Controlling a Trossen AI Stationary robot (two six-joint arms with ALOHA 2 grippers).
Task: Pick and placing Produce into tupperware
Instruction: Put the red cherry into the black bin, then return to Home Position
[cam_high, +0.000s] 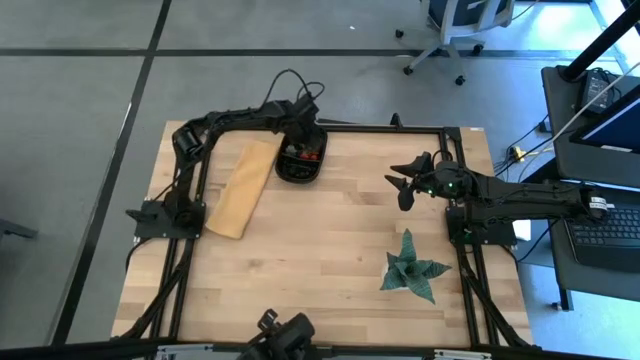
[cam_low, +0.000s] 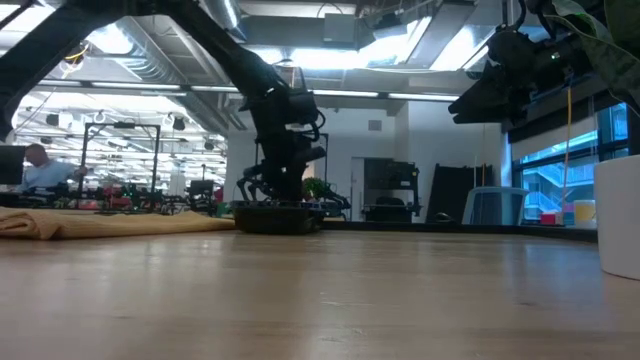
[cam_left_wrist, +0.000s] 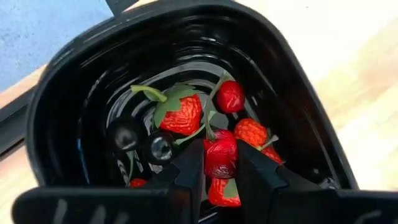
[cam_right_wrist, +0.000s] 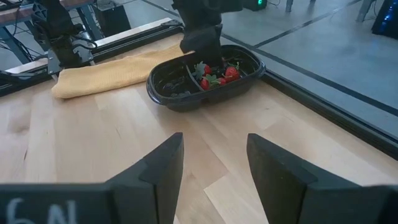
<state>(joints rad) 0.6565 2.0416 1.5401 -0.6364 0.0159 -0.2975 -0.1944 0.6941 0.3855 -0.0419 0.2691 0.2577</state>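
The black tub stands near the table's far edge, also in the right wrist view. It holds red strawberries and dark berries. My left gripper reaches down into the tub and is shut on one cherry. In the high view the left gripper covers the tub's far part. My right gripper hovers open above the table's right half, well clear of the tub; its fingers point toward it. My left gripper pinches a red cherry between its two fingertips, coming from above and pointing down into the tub. The cherry sits among the other fruits over the tub's floor; whether it is lifted clear of them I cannot tell.
A tan cloth-like strip lies just left of the tub. The green spiky plant stands near the table's right edge, below the right arm. Bare wood lies across the table's middle. A black frame borders the table.
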